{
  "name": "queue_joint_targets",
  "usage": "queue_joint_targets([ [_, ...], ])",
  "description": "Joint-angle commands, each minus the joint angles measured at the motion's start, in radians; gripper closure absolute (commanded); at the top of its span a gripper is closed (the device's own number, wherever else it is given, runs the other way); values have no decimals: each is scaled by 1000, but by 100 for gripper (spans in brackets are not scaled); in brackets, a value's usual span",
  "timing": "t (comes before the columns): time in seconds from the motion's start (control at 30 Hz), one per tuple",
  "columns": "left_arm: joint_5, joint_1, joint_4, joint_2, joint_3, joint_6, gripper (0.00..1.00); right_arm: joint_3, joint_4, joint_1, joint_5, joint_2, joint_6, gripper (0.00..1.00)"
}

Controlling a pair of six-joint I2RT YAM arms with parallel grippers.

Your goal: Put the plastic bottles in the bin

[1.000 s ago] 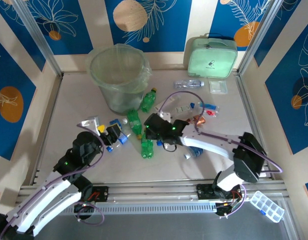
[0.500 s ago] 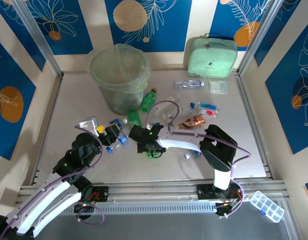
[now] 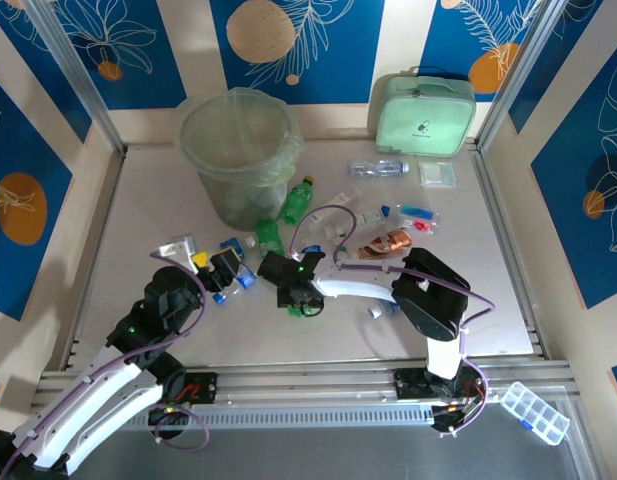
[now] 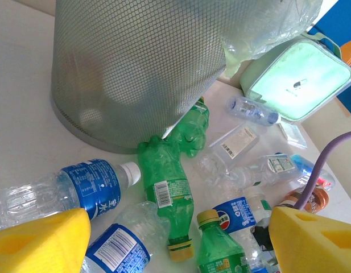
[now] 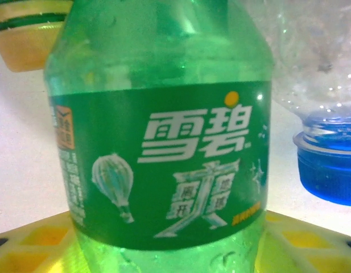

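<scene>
jaws of right gripper (image 3: 300, 297) clamp the green bottle (image 5: 164, 142) mid-table, near side of the bin (image 3: 233, 150), left gripper (image 4: 178, 236) wide and empty; bottle likely light, slick, crushable, best held at label.

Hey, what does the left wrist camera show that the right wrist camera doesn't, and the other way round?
Left wrist view: the bin with its mesh wall, the mint-green case, and clear blue-labelled bottles lying about. Right wrist view: one green bottle with its label up close, sitting between the fingers of the right gripper, a blue cap beside it. Shared: green bottles with yellow caps, and yellow fingers low in the frame.
</scene>
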Motion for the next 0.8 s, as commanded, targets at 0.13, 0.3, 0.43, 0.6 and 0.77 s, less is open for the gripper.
queue_joint_targets([
  [0.13, -14, -8, 35, 4, -12, -2, 17, -67, 13, 12, 11, -111, -24, 51],
  [0.3, 8, -8, 56, 8, -16, 1, 17, -118, 79, 24, 24, -203, -125, 64],
  [0.43, 90, -8, 141, 36, -35, 6, 14, -160, 147, 51, 73, -277, -246, 67],
  [0.6, 269, -8, 312, 109, -59, 7, 6, -221, 255, 66, 52, -370, -403, 67],
  [0.77, 427, -9, 523, 163, -99, -32, 2, -269, 363, 59, -4, -455, -530, 67],
])
